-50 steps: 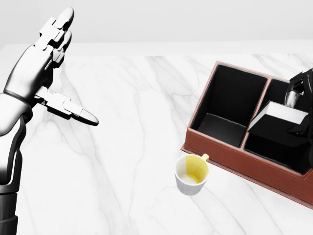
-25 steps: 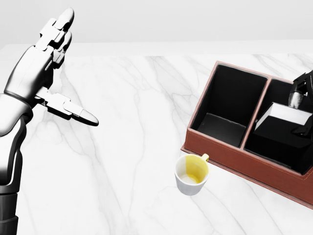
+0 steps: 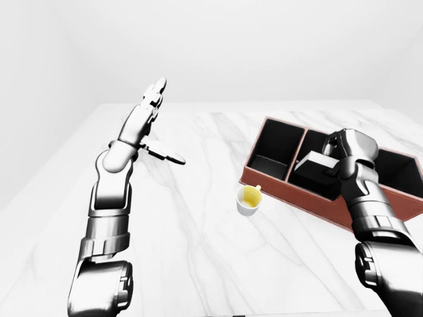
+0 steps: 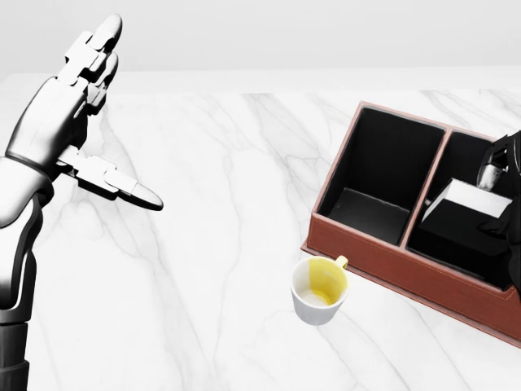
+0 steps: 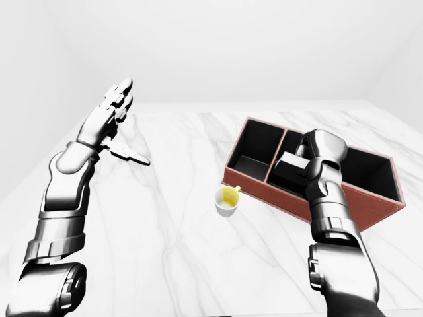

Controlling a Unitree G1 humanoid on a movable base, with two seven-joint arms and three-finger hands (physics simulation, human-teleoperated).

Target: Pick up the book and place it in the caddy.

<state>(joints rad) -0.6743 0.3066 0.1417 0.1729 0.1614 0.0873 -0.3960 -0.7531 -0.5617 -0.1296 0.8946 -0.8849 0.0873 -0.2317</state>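
Observation:
The book [image 4: 466,205], black with a white page edge, hangs tilted inside the middle compartment of the brown caddy [image 4: 383,257]. My right hand [image 3: 336,155] is shut on the book's upper right corner, over that compartment; in the head view only its dark fingers [image 4: 503,159] show at the right edge. My left hand [image 4: 114,122] is open and empty, raised with fingers spread over the table's left side, far from the caddy.
A white cup [image 4: 319,292] with a yellow inside stands on the marble table [image 4: 212,244], just left of the caddy's near corner. The caddy's left compartment [image 4: 378,175] and right compartment [image 3: 396,173] hold nothing.
My right hand has moved the book a little right and down, deeper into the middle compartment. The left arm and the cup have not moved.

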